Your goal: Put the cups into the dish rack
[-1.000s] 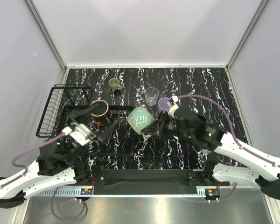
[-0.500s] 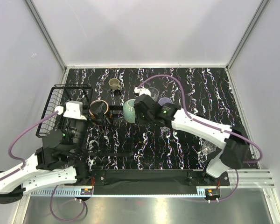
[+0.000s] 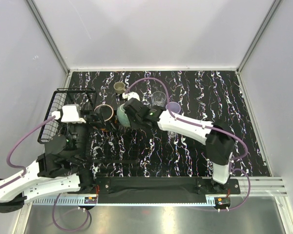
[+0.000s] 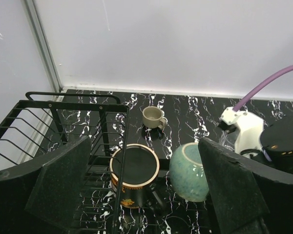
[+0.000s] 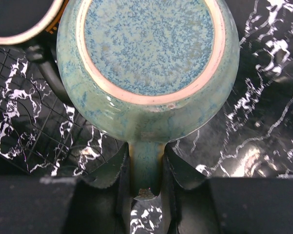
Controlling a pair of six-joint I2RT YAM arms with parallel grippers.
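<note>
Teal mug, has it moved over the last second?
Yes. The teal mug, held in the right gripper, has gone left, away from the clear glass and up beside the dark copper-rimmed mug.

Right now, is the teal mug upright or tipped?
Tipped: the teal mug shows its base to the right wrist camera, handle pinched in the right gripper.

teal mug (image 5: 151, 58) mouth hidden, dish rack (image 4: 73, 104) cropped left
</note>
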